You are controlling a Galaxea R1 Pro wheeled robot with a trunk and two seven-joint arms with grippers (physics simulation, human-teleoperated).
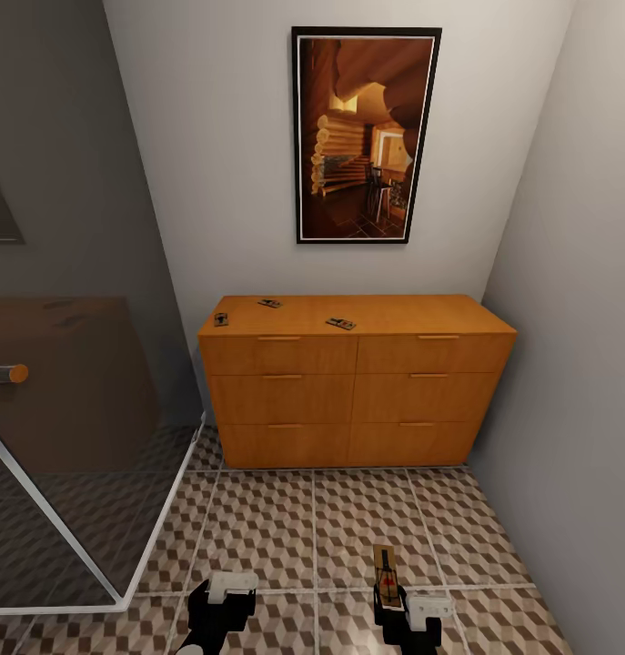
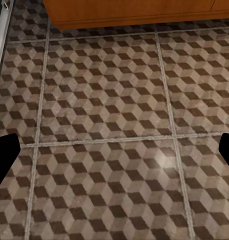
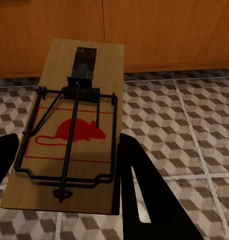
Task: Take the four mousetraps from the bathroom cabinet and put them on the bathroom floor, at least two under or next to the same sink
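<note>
The wide orange-brown wooden six-drawer cabinet (image 1: 357, 377) carries three small tan wooden mousetraps (image 1: 340, 323) on top; the right gripper (image 1: 391, 608) pinches a fourth (image 3: 74, 125) by its edges above the cube-patterned bathroom floor (image 1: 285, 528). Light, stiff, spring-loaded: probably best held by the board's edges. The left gripper (image 1: 223, 605) hangs spread, holding nothing.

Soft, even indoor light with no visible source fills the renders. The floor tiles (image 2: 114, 125) carry a pale sheen spot in the left wrist view. The glass panel (image 1: 66, 437) at the head view's left dims what lies behind it. Walls lean outward from wide-angle distortion. Textures look slightly soft; shadows are faint.
</note>
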